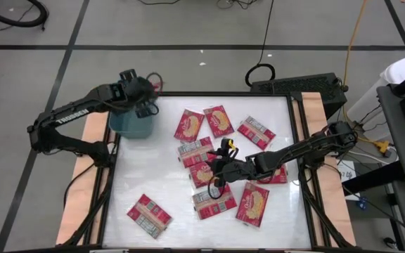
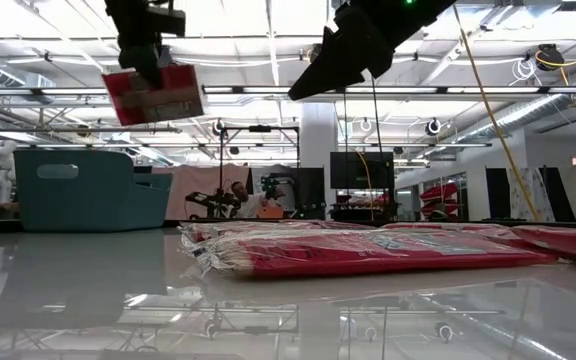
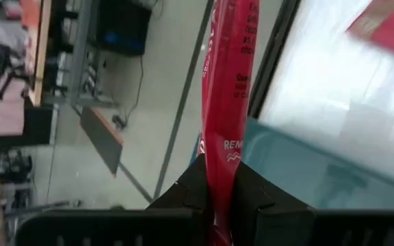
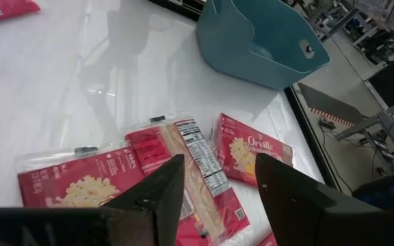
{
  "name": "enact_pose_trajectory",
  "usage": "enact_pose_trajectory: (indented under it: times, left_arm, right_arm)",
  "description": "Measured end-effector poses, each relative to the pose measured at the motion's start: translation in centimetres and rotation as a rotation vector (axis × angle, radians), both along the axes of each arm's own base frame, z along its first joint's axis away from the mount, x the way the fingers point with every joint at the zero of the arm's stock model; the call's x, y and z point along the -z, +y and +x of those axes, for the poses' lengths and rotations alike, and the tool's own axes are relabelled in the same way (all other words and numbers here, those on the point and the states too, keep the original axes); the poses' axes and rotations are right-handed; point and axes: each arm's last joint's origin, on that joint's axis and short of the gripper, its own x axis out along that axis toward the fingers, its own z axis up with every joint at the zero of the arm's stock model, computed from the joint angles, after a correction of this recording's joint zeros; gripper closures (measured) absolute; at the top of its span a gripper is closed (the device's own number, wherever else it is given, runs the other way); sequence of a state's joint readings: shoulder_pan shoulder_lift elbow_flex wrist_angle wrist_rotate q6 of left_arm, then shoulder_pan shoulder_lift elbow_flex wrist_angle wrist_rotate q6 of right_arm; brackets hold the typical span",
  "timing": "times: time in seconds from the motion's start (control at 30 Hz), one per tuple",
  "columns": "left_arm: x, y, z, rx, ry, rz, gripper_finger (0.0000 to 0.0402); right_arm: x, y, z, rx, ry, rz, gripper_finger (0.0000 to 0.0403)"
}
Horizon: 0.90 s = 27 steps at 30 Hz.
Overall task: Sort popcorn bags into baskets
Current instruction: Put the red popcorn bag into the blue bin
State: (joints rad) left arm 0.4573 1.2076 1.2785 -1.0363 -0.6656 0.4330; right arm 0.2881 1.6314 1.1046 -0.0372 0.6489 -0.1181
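Our left fingers (image 3: 214, 198) pinch a red bag (image 2: 154, 95) tight, high above the blue basket (image 1: 131, 125). If we let go too soon, it could hit the rim and fall out. Our right fingers (image 4: 214, 184) hang open over the bags (image 1: 204, 151) beside the basket.

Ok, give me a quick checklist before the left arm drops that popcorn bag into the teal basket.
1. Left gripper shut on the held bag: ok.
2. Bag lifted above the basket rim: ok.
3. Bag centred over the basket opening: cannot tell; the high view puts the gripper at its far edge.
4. Basket upright: ok.
5. Right gripper, open over the pile of bags, away from the basket: ok.
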Motion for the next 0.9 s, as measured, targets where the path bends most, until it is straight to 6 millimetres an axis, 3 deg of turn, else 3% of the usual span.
enact_pose_trajectory:
  times: [0.3,0.6,0.9]
  left_arm:
    - [3.2,2.4,-1.2,-0.085,0.053,-0.056,0.0371]
    - [7.5,3.0,-1.7,-0.138,0.142,-0.037,0.0371]
    - [11.3,3.0,-1.7,-0.052,0.244,-0.006,0.0371]
  right_arm:
    - [0.1,0.5,-0.2,-0.013,0.011,-0.002,0.0232]
    - [0.4,0.4,-0.4,-0.014,0.029,-0.007,0.0232]
    - [1.7,0.3,-0.9,-0.008,0.054,-0.008,0.0232]
